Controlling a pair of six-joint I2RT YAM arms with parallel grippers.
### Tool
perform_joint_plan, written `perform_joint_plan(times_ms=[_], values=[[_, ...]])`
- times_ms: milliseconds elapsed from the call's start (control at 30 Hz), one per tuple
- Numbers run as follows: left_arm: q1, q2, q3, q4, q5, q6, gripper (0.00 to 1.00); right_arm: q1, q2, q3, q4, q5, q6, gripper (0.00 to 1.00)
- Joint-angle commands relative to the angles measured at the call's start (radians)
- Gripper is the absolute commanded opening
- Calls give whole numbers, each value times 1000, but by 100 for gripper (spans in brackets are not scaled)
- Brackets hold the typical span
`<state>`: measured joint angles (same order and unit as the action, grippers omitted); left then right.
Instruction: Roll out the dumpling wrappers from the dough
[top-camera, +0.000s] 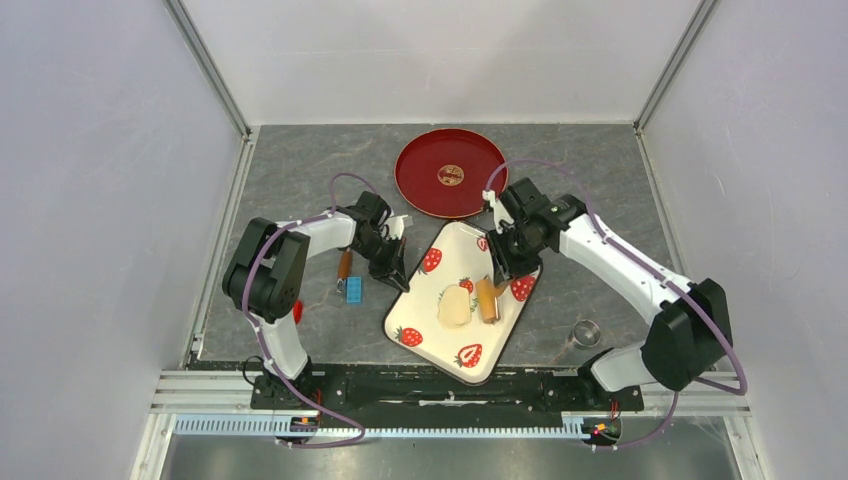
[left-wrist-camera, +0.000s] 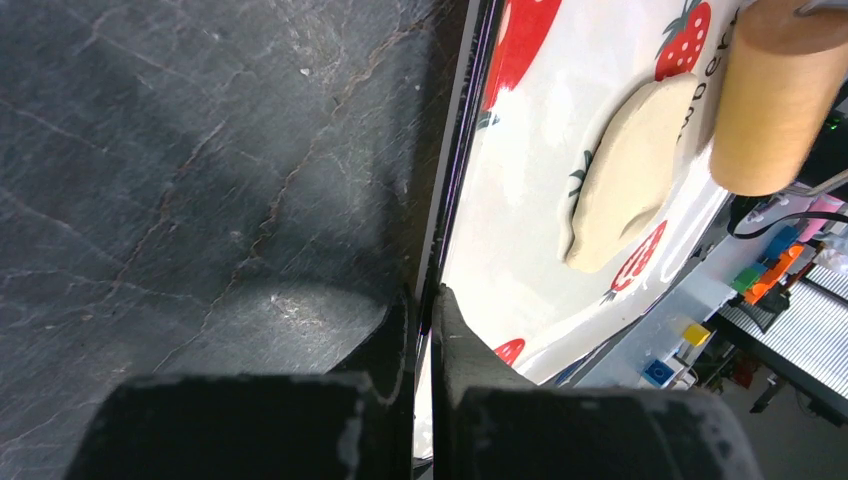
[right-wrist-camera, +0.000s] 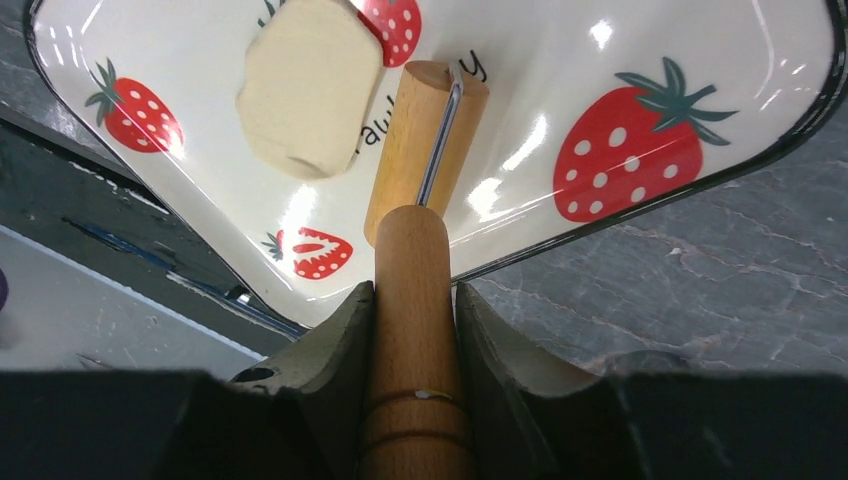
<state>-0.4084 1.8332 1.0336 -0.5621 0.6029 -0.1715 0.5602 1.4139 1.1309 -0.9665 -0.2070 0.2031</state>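
While left gripper (left-wrist-camera: 424, 305) pinches tray (top-camera: 432, 340) by its left rim, right gripper (right-wrist-camera: 413, 300) jaws clamp roller (right-wrist-camera: 425, 140) handle; drum sits just right of dough (top-camera: 455, 306).

The tabletop (top-camera: 300, 170), a dark grey slab veined like stone, is being enclosed on three sides by plain white panels. The left of the frame in the top view is being filled by the left wall (top-camera: 100, 200), the upper edge is being spanned by the back wall (top-camera: 440, 50), and the right is being filled by the right wall (top-camera: 770, 150). The walls are being joined at the upper corners by a slanting left metal post (top-camera: 207, 65) and a right metal post (top-camera: 678, 62). Along the lower edge, the slab is being bordered by a black base plate (top-camera: 450, 385) and a slotted metal rail (top-camera: 400, 427). Soft, even light is being cast over everything, and a pale sheen is being picked up by the stone veins in the left wrist view.
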Motion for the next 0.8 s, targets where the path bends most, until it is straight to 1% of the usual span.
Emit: perform_joint_plan(times_ms=[0,67,133,167,300,333,433,533,567,633,700,767], values=[[-4,-15,5,-30,-139,45,6,-51,15,163,-34,-27,-33,0],[-2,-58,18,-18,-135,27,13,-89,17,216,-14,-71,-30,0],[-2,-114,25,12,-136,0,24,-132,14,246,17,-106,-28,0],[-1,-143,26,32,-142,-15,36,-160,12,249,38,-119,-26,0],[9,-268,28,114,-165,-80,58,-297,-8,191,172,-221,13,0],[13,-304,25,135,-174,-92,62,-340,-14,169,222,-248,35,0],[32,-411,15,174,-234,-124,67,-458,-22,108,381,-316,105,0],[70,-491,6,184,-307,-166,70,-552,1,101,486,-352,136,0],[92,-509,-2,196,-311,-185,72,-610,17,114,502,-348,139,0],[144,-546,-28,227,-290,-234,75,-675,40,108,581,-356,178,3],[195,-573,-55,277,-213,-282,77,-720,71,104,644,-363,208,4],[232,-581,-74,332,-125,-323,79,-746,110,110,668,-366,206,7]])
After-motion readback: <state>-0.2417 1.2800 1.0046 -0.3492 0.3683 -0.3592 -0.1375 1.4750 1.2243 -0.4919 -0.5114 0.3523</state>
